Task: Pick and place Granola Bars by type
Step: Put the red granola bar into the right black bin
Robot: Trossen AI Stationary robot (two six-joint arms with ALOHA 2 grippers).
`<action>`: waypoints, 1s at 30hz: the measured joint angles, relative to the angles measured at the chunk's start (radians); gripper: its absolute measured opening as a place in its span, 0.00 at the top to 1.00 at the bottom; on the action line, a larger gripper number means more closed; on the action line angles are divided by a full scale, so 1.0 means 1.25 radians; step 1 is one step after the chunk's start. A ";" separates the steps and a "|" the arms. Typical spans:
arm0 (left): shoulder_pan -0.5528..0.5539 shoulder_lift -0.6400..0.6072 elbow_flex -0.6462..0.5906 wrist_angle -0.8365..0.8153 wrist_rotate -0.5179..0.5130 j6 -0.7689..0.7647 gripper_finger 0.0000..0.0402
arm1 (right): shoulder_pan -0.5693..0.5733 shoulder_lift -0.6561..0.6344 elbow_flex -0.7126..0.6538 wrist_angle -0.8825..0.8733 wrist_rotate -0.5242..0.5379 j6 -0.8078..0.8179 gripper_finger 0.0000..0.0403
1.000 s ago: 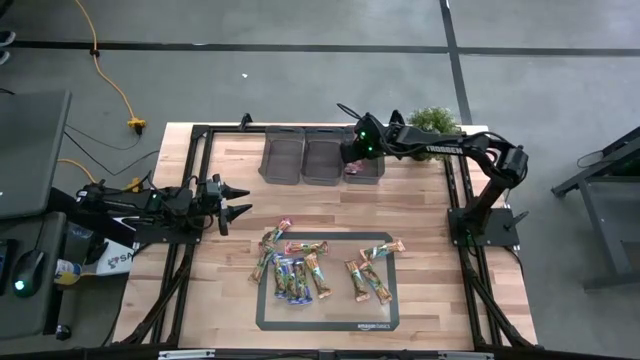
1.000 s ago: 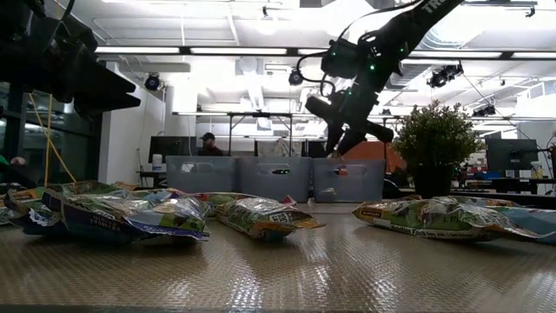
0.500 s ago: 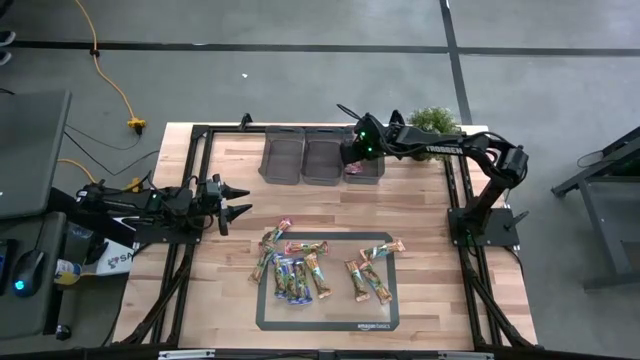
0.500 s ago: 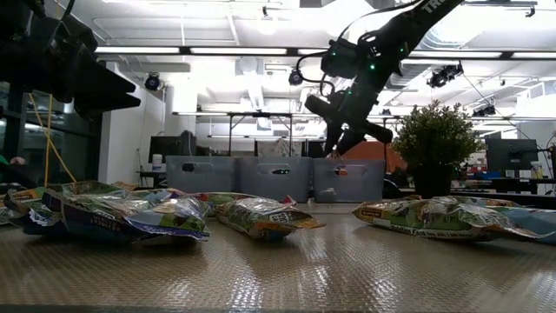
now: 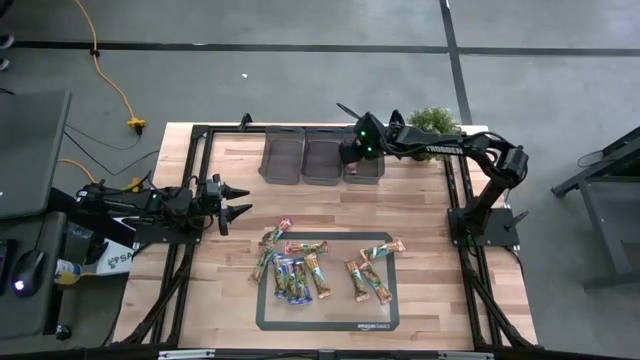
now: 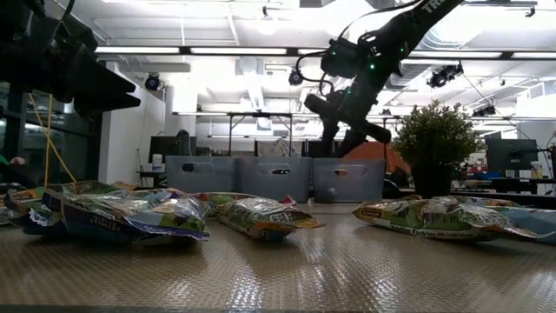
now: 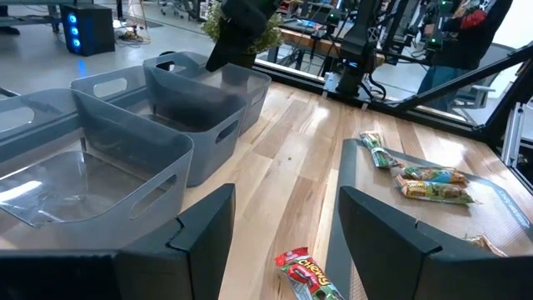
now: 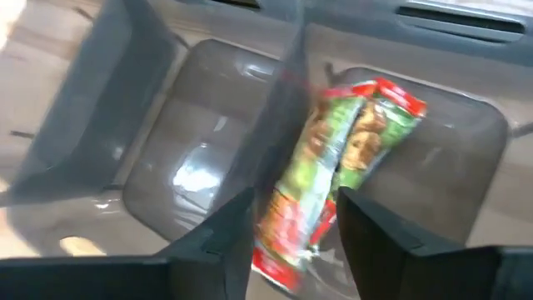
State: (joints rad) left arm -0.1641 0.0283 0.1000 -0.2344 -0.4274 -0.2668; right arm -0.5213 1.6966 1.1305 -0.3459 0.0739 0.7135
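Several granola bars (image 5: 295, 270) lie on the dark mat (image 5: 330, 318) at the table's near middle. A red one (image 5: 285, 228) lies just off the mat's far left corner and shows in the left wrist view (image 7: 310, 271). Three grey bins stand in a row at the far edge. A red-and-green bar (image 8: 341, 167) lies in the right-hand bin (image 5: 365, 175). My right gripper (image 8: 296, 217) hovers open above that bin (image 6: 352, 139) and touches nothing. My left gripper (image 5: 243, 200) is open and empty at the table's left, above the wood.
The left bin (image 5: 283, 158) and middle bin (image 5: 323, 158) stand beside the right one; the middle bin (image 8: 208, 158) shows nothing in it. A potted plant (image 5: 433, 120) stands at the far right corner. Bare wood lies between the bins and the mat.
My right gripper has opened a little wider above the right-hand bin. The bars on the mat have not moved.
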 joint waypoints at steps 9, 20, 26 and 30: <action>0.000 0.000 0.000 0.000 0.000 0.000 0.47 | 0.016 -0.045 0.001 0.118 -0.029 -0.057 0.61; 0.000 0.000 0.000 0.000 0.000 0.000 0.47 | 0.128 -0.153 0.001 0.334 -0.071 -0.160 0.61; 0.000 0.000 0.000 0.000 0.000 0.000 0.47 | 0.225 -0.160 0.002 0.375 -0.067 -0.207 0.61; 0.000 0.000 0.000 0.000 0.000 0.000 0.47 | 0.285 -0.159 0.019 0.364 -0.045 -0.216 0.61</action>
State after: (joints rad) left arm -0.1642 0.0284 0.1001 -0.2344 -0.4274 -0.2668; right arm -0.1646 1.4975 1.1544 0.1088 0.0174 0.4430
